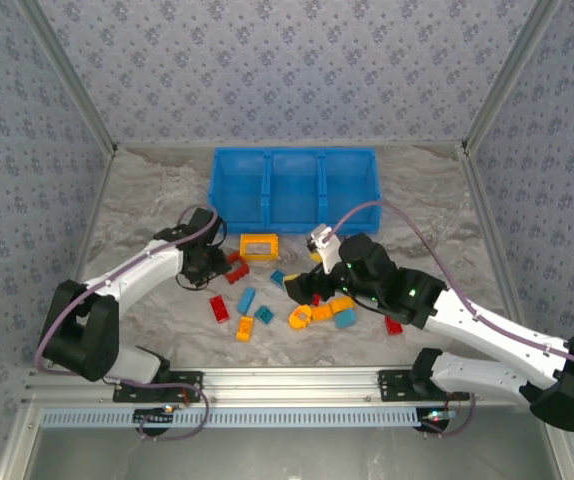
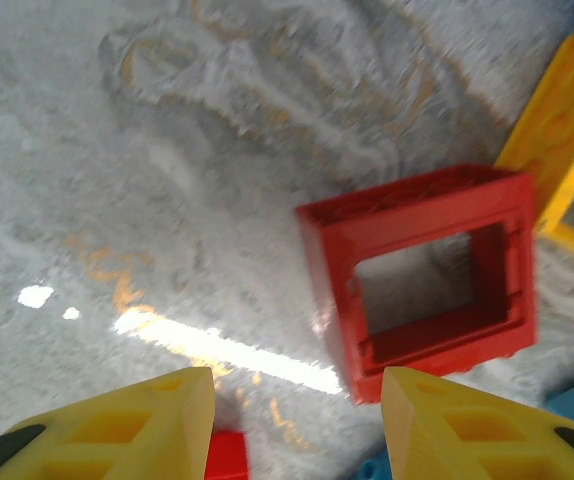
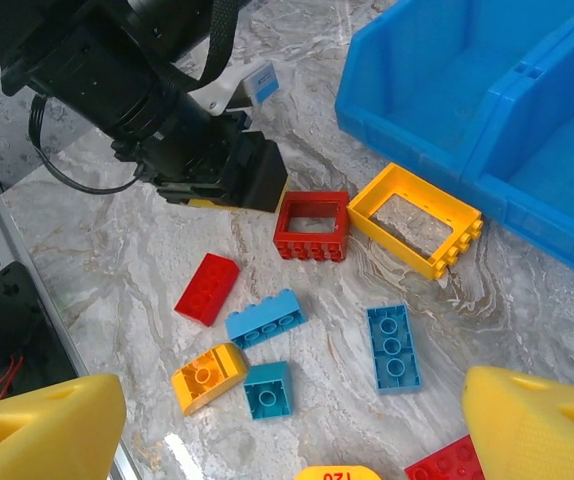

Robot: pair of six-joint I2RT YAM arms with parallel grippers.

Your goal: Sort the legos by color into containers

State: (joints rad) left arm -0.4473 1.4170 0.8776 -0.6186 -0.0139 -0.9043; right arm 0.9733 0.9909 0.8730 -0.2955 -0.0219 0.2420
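left gripper (image 2: 295,385) stood part-open, empty, short of red frame (image 2: 427,280) | right gripper (image 3: 292,400) wide, empty | risk: early closing could knock frame aside

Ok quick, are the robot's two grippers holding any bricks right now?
Left gripper: fingers open, holding nothing.
Right gripper: fingers wide open, holding nothing.
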